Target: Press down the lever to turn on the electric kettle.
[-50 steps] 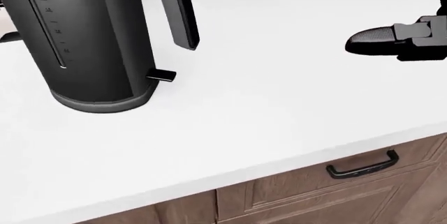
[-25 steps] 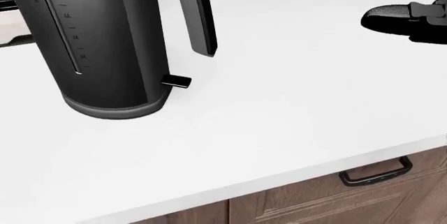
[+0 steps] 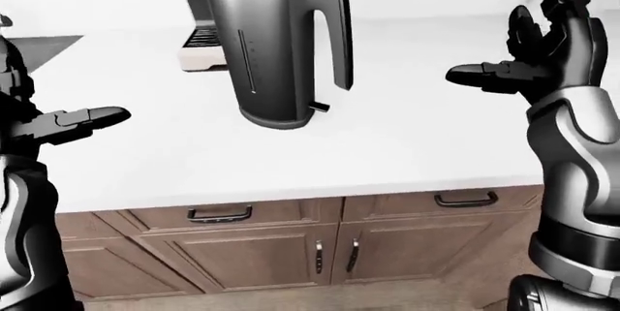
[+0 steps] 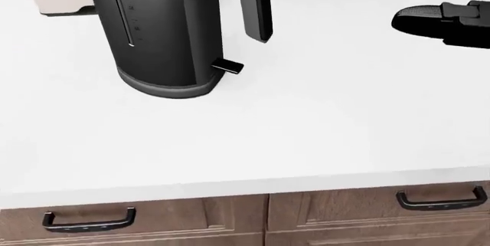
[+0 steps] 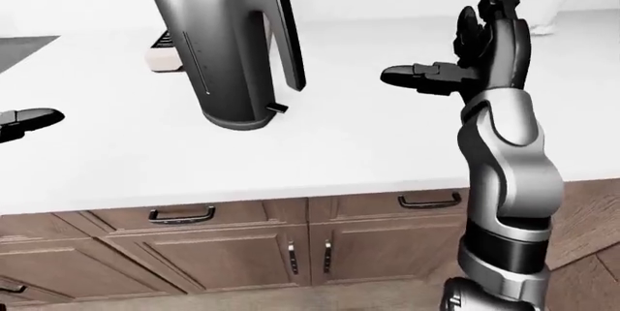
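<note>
Kettle (image 3: 281, 42) upright on counter (image 3: 407, 144), lever (image 4: 227, 66) untouched, right hand (image 5: 474, 57) open, apart

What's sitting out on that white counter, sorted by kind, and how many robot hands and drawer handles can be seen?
Kettle: 1
Beige appliance partly hidden behind the kettle: 1
Robot hands, left hand and right hand, both open above the counter: 2
Drawer handles, one and another: 2
Total: 6

both arms raised, right hand (image 5: 474, 57) and left hand (image 3: 58, 122) spread open.
</note>
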`<state>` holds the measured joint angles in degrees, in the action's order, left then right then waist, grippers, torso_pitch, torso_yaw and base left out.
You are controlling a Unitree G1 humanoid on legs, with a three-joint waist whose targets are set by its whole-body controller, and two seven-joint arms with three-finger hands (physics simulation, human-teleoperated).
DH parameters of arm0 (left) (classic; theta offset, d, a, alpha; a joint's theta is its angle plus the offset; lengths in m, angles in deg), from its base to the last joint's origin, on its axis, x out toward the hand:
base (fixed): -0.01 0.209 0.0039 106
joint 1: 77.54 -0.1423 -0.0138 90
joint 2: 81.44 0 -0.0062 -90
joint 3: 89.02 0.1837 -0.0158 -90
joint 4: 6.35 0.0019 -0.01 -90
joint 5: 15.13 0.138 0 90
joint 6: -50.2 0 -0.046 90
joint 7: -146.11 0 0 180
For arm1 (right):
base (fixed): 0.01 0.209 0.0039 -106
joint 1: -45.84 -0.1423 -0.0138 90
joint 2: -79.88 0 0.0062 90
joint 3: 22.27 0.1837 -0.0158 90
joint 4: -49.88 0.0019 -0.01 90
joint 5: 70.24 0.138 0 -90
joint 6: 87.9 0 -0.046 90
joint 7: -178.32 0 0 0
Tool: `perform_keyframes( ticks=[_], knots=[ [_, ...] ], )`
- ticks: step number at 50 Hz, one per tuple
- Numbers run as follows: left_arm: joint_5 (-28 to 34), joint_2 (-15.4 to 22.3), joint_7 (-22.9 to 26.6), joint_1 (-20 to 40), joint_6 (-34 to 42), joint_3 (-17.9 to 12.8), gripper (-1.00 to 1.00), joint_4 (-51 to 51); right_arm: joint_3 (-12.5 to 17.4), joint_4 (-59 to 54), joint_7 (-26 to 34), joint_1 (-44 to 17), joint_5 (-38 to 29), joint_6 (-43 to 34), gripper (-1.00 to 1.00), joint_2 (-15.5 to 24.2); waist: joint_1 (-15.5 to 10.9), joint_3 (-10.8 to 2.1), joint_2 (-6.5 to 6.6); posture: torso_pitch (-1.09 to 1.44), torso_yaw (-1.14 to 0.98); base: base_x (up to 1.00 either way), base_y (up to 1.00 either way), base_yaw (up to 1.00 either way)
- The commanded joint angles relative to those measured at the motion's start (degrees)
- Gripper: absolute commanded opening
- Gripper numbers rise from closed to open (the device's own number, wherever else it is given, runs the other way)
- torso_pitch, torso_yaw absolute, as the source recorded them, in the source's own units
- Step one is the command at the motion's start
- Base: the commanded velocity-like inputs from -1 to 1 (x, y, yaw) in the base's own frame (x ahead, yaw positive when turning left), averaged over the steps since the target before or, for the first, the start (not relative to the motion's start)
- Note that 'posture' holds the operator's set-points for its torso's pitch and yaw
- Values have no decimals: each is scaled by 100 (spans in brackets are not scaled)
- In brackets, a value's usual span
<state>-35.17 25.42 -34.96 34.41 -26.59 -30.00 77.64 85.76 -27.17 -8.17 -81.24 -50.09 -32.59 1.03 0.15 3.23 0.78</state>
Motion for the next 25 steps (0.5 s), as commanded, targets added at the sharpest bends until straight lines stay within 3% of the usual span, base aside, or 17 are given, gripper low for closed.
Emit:
perform_keyframes(
  ticks=[1,5,25],
  knots=[
    [-56,158,-68,98,-189,-76,100,-183,35,113,124,-141,-41,215,100,63,-5,-126,12,0,0,0,0,0],
    [-144,154,143,9,-123,-58,100,-170,-30,36,208,-213,-47,-70,100,95,-12,-150,11,0,0,0,0,0],
    [-168,147,213,-20,-79,-104,100,-251,-555,-1518,874,-1094,-1097,566,100,-334,-12,-252,46,0,0,0,0,0]
  ],
)
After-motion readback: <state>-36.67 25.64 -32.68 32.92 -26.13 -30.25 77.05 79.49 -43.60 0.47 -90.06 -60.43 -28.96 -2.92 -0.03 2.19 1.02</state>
